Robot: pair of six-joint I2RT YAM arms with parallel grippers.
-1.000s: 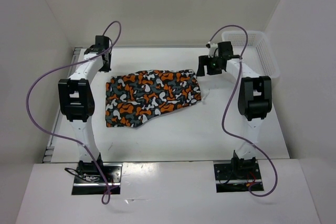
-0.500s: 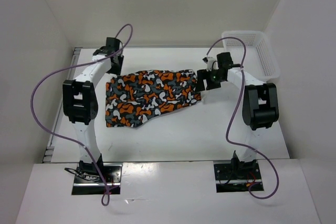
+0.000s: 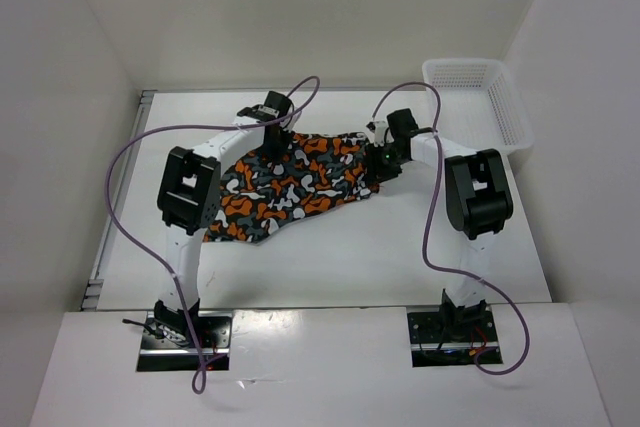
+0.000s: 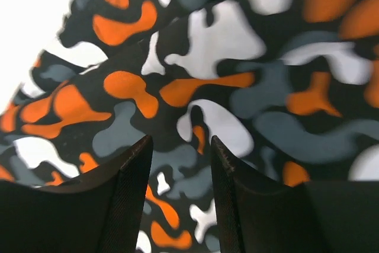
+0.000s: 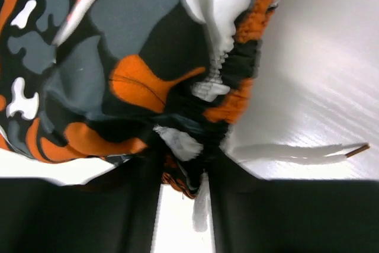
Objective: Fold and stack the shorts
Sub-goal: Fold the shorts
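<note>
The shorts (image 3: 290,182), in orange, black, grey and white camouflage, lie flat across the middle of the table. My left gripper (image 3: 272,144) hovers over their back edge. In the left wrist view it (image 4: 180,143) stands open, with the printed fabric (image 4: 237,75) close below and nothing between the fingers. My right gripper (image 3: 379,163) is at the right end of the shorts. The right wrist view shows it (image 5: 185,173) shut on the bunched elastic waistband (image 5: 231,81). A white drawstring (image 5: 296,152) trails across the table beside it.
A white mesh basket (image 3: 500,97) stands at the back right corner, just behind the right arm. White walls enclose the table on three sides. Purple cables loop above both arms.
The left arm has swung right from the table's back left to above the shorts, its jaws now wider. The right gripper has come down to the waistband and closed on it.
</note>
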